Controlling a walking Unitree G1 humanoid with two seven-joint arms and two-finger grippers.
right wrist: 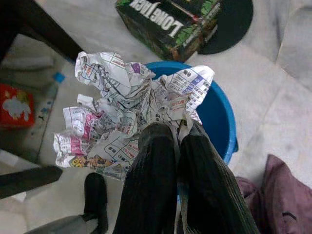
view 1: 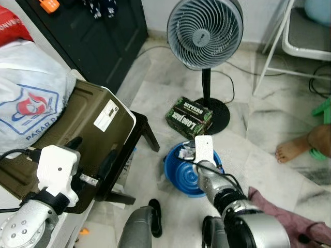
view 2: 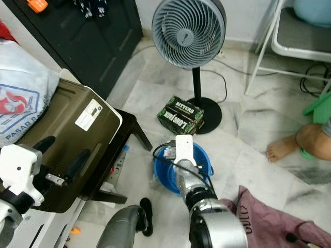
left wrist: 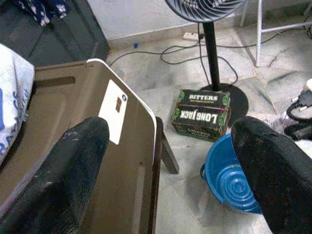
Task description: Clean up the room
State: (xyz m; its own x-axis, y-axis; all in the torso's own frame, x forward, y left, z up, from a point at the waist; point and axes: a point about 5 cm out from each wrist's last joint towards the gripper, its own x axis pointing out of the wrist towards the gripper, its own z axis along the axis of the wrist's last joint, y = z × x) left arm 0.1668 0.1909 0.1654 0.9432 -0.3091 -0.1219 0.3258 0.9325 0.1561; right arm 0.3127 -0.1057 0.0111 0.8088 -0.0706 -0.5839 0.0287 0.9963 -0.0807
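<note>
Hovering on the left, the left gripper (left wrist: 170, 170) is idling with its fingers (left wrist: 63, 170) spread wide apart over the brown chair (view 1: 88, 134), gripping nothing — it has no part in this step, so it is best left where it is. To its right the right gripper (right wrist: 178, 141) is holding a crumpled newspaper (right wrist: 126, 102), its fingers pinched together on one edge of the wad. It is hanging over the blue basin (right wrist: 219, 117), which is sitting on the floor just beside the Long Jack box (view 1: 189, 118) and the fan (view 1: 205, 33). Much of the paper is spreading past the basin's rim on the chair side, so the drop probably calls for carrying the wad further over the middle before the fingers are parting — otherwise it may be catching the rim and tumbling to the floor. Lowering it closer first would likely help too.
</note>
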